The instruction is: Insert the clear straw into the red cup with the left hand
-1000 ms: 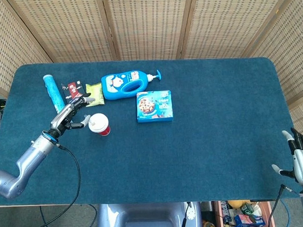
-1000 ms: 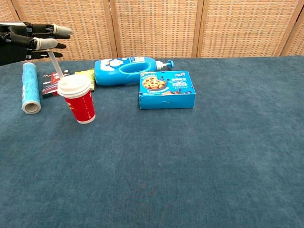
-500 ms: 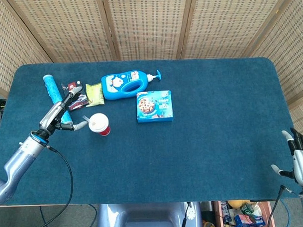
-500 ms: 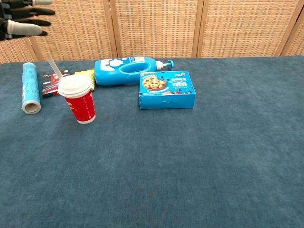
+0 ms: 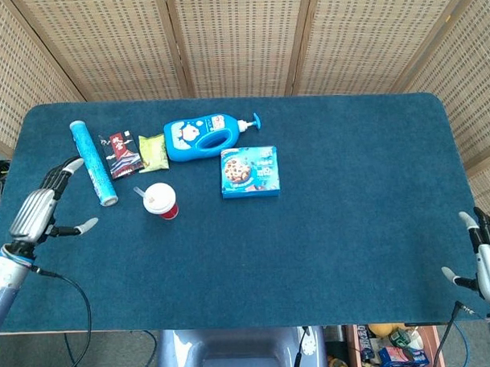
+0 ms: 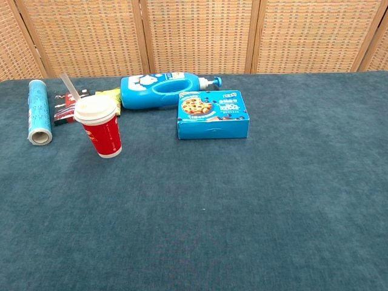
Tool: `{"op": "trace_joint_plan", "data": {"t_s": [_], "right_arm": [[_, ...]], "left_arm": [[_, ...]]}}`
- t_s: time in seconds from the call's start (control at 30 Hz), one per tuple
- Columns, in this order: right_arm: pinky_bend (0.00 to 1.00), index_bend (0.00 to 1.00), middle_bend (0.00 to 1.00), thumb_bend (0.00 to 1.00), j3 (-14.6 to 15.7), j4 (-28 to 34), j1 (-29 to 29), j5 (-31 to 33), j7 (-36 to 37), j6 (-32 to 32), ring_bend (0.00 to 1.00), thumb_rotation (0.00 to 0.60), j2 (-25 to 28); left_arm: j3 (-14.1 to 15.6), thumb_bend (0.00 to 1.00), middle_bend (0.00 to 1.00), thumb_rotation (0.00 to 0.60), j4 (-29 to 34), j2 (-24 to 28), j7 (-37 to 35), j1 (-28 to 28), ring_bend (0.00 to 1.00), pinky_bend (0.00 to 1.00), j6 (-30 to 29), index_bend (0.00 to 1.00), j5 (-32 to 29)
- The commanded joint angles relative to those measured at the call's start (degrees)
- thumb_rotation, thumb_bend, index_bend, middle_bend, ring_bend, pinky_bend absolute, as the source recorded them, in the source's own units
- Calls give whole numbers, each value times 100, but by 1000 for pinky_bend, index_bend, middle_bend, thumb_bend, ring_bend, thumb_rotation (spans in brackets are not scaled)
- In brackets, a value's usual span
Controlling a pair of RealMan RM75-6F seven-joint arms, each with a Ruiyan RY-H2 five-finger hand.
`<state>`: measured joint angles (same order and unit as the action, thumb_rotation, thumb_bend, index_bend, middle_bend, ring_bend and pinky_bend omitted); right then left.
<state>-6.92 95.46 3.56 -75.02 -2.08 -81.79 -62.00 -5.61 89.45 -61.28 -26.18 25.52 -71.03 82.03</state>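
Two views. Head view: the left hand had withdrawn left from the red cup, fingers spread, empty; the right hand lay spread, empty. Chest view: the clear straw stood tilted in the red cup's lid; the left hand had left this view.
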Motion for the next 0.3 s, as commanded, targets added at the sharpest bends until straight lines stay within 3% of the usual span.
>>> {"op": "trace_joint_plan", "data": {"t_s": [0.03,0.13,0.3], "right_arm": [[0,0,0,0,-1,-39,-1,-33,-80,-56,0,600,-42],[0,0,0,0,0,-108,-12,-169,-278,-239,0,600,-149],[0,0,0,0,-8,-212,-38,-302,-384,-438,0,600,-292]], "left_arm": [[398,231,0,600,639,-115,2299,-1059,0,0,-1202,0,-584],[579,231,0,600,1131,-34,3219,-1344,0,0,-1555,0,-567],[618,230,0,600,1340,0,3344,-1447,0,0,-1683,0,-315]]}}
